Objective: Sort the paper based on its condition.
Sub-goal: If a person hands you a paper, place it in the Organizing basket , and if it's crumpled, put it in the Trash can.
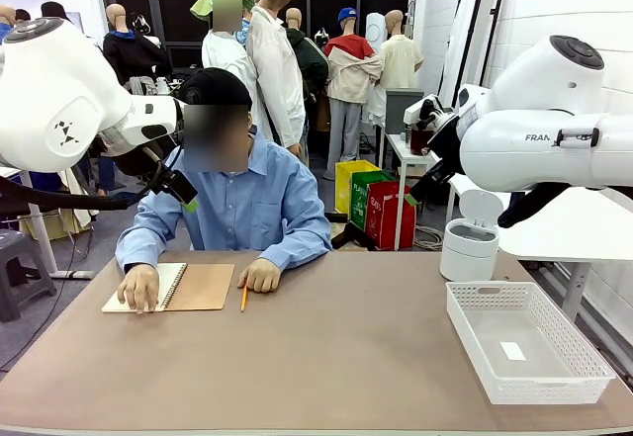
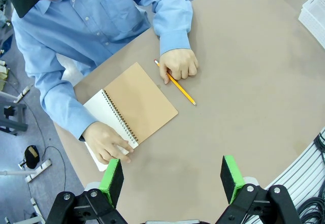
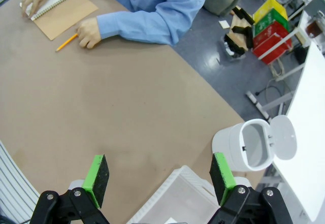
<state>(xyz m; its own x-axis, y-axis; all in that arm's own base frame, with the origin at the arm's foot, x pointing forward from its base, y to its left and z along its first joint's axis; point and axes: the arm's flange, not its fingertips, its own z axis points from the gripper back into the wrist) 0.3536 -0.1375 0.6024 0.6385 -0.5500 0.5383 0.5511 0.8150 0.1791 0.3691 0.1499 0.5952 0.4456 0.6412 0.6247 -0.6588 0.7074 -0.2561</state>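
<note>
The only loose paper on the table is a small white scrap in the basket. A person at the far side rests one hand [image 1: 140, 286] on the white page of an open spiral notebook [image 1: 203, 286] with a tan cover; the other hand [image 1: 262, 276] lies beside a yellow pencil [image 1: 243, 298]. My left gripper [image 2: 172, 181] hangs high above the table near the notebook [image 2: 144, 102], open, nothing between its green pads. My right gripper [image 3: 160, 178] is also raised and open, above the table's right end. From the front, both grippers [image 1: 178, 187] [image 1: 420, 184] hover well above the table.
A white mesh basket [image 1: 579, 352] stands at the right front with a tiny white scrap [image 1: 512, 350] inside. Behind it is a white bin [image 1: 468, 248] with its lid flipped open. The brown table [image 1: 326, 357] is bare in the middle.
</note>
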